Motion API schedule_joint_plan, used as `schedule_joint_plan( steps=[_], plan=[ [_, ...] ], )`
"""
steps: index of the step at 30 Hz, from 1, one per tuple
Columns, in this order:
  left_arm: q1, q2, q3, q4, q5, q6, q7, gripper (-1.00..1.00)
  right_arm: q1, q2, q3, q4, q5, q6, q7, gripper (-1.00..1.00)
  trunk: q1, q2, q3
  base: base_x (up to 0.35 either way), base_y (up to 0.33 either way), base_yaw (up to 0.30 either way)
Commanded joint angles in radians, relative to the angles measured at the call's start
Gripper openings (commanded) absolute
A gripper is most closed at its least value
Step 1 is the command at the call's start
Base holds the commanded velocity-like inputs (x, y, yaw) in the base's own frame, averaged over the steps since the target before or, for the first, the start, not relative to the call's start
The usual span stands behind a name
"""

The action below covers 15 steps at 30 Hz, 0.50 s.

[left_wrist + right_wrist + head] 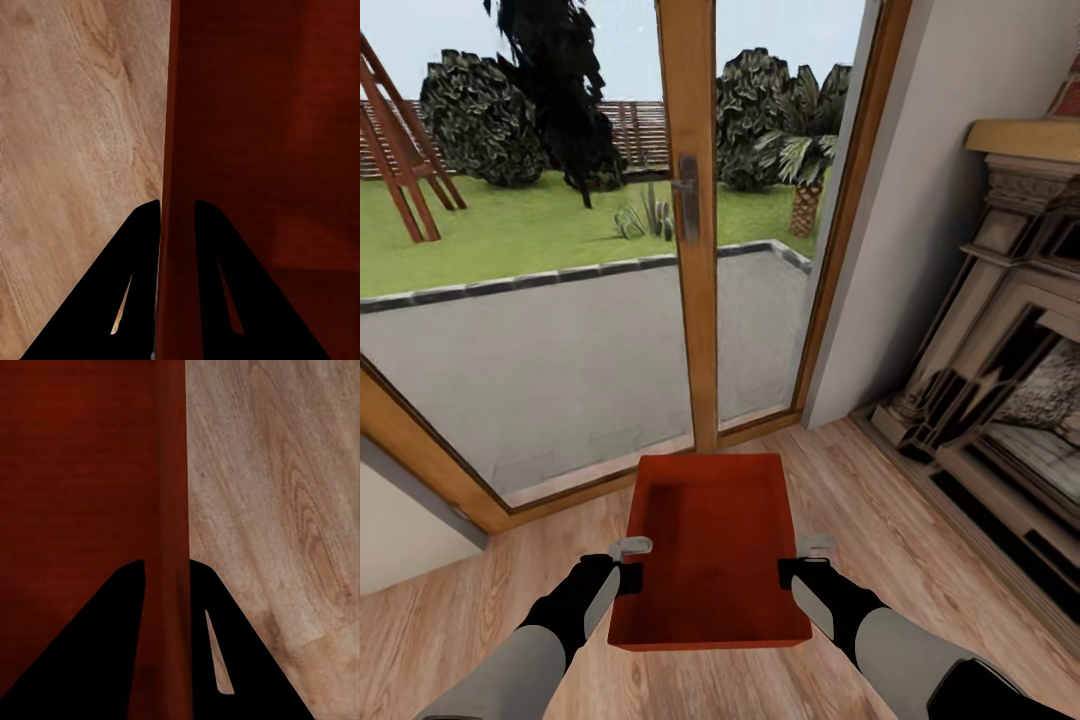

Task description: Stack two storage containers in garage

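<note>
Storage container (712, 550) clamped by left gripper (628, 574), right gripper (792, 568); glass door (690, 230) apparently close ahead

Left arm: a smooth light-grey forearm is running into a matte black wrist section.
Right arm: the same grey sleeve is giving way to a black wrist, with a black upper segment showing by the frame corner.
Left tool (628, 563): black body, a small silver-grey bracket on top.
Right tool (800, 560): matching black body and silver-grey bracket.
Fingers (127, 292): flat black wedges are tapering toward the tips, each cut by a narrow slot.
</note>
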Motion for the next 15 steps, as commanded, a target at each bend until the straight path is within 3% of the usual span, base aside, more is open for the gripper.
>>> schedule_joint_plan(
  steps=[1,15],
  plan=[
    [0.0,0.002,-0.002,0.037,-0.018,0.009,0.037,-1.0,-0.002,-0.001,0.002,-0.006,0.013,0.003,-0.008,-1.0,-0.004,0.007,0.004,0.0,0.0,0.0],
    [0.0,0.003,-0.002,0.037,-0.018,0.009,0.037,-1.0,-0.002,-0.001,0.002,-0.006,0.013,0.003,-0.008,-1.0,-0.058,0.105,0.069,0.0,0.0,0.0]
  ],
)
